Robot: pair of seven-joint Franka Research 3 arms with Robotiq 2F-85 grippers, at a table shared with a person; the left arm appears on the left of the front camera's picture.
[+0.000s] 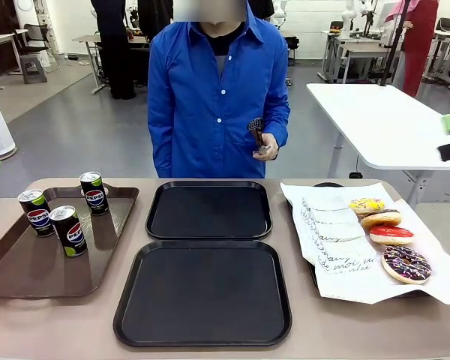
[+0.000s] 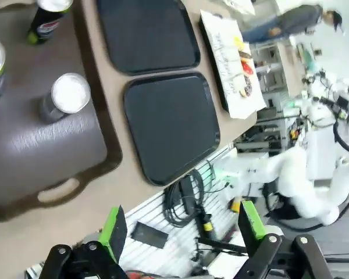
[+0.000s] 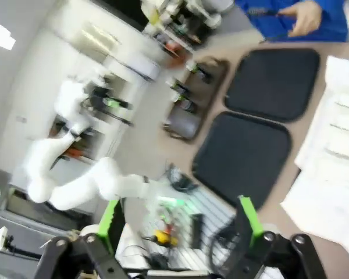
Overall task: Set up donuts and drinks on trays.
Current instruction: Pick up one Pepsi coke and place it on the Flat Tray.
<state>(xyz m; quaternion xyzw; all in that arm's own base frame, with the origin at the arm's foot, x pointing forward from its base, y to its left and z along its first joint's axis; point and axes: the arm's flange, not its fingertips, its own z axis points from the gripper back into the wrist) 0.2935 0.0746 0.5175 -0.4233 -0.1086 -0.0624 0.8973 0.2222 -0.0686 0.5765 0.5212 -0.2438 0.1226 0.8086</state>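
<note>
- Centrally, two matching black rectangular plastic trays [image 1: 208, 210] with rounded corners lie on the beige worktop [image 1: 60, 330], one behind the other; the nearer tray [image 1: 202, 292] sits just in front of the farther one, and both are bare.
- To the robot's left, a larger brown tray [image 1: 30, 270] carries three slim black Pepsi cans [image 1: 67, 230], all upright: one near its left rim, another nearer the middle and the third can [image 1: 94, 193] toward its far end.
- To the right, a white paper sheet [image 1: 435, 277] with black script holds four ring donuts in a row: a yellow-topped donut [image 1: 367, 204] farthest, then a chocolate-topped one [image 1: 382, 219], a red-iced one [image 1: 391, 235], and a chocolate one with purple sprinkles [image 1: 406, 264] nearest.
- A person in a blue shirt [image 1: 210, 97] stands at the far side, one hand [image 1: 264, 142] holding a small dark object I cannot identify.
- The left pincer [image 2: 182, 232] hangs above the worktop's near edge, its green-padded fingers [image 2: 113, 229] spread apart with nothing between them.
- The right pincer [image 3: 179, 224] is likewise spread wide and holds nothing, high above the robot's side of the worktop.
</note>
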